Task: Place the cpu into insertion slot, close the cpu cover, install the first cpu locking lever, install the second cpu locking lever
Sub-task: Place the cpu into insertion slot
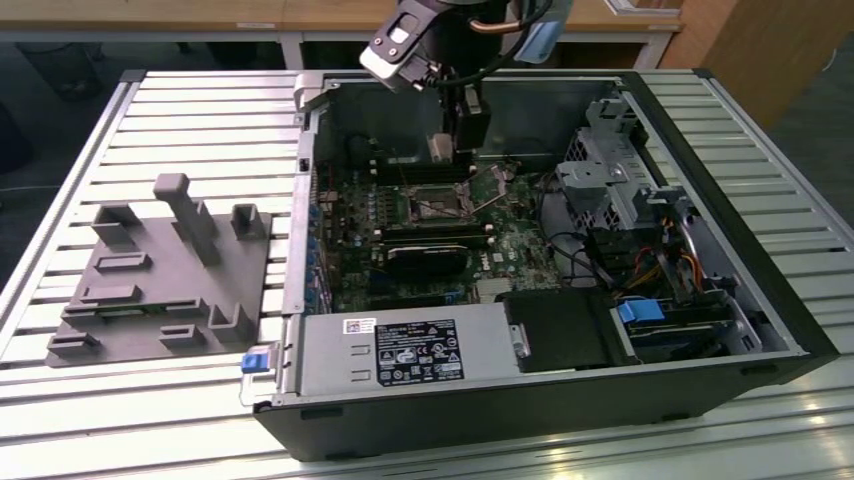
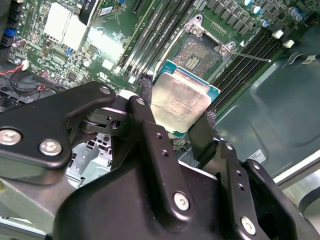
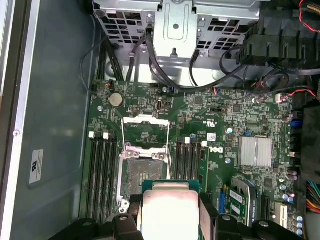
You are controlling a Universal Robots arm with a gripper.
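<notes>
- Starts at the exterior view's left: grey moulded fixture (image 1: 154,270) on the slatted table (image 1: 200,110), well apart from the work.
- Moves right to the open computer case (image 1: 534,420), lying on its side with the green motherboard (image 1: 400,235) exposed.
- Finds the gripper (image 1: 461,125) reaching down into the case over the far part of the board, near the insertion slot (image 1: 434,205).
- Notes in both wrist views the gripper (image 2: 177,107) (image 3: 170,220) pinching the cpu (image 2: 182,97) (image 3: 170,207) by two opposite edges, a black finger (image 2: 146,97) on either side, pale metal face left bare.
- Places the cpu in the air above the board, just short of the insertion slot (image 2: 202,50) (image 3: 144,175); not yet seated, socket centre uncovered.
- Records the cpu cover (image 3: 145,118) swung up and off the socket in the first wrist view.
- Judges handling: light, thin, fully rigid; smooth lid likely slippery, so an edge grip at the green substrate looks the right hold. Treats underside contacts and socket pins as presumably fragile: no pressing, no sliding across the socket.
- Logs orientation: square, hence no real long axis; metal face turned away from the board, toward the wrist cameras; edges about parallel to the socket rim in the first wrist view. Cannot tell notch or corner-mark alignment.
- Ends at the exterior view's right: metal drive cage (image 1: 607,170) and cable bundle (image 1: 654,270), apart from the gripper.
</notes>
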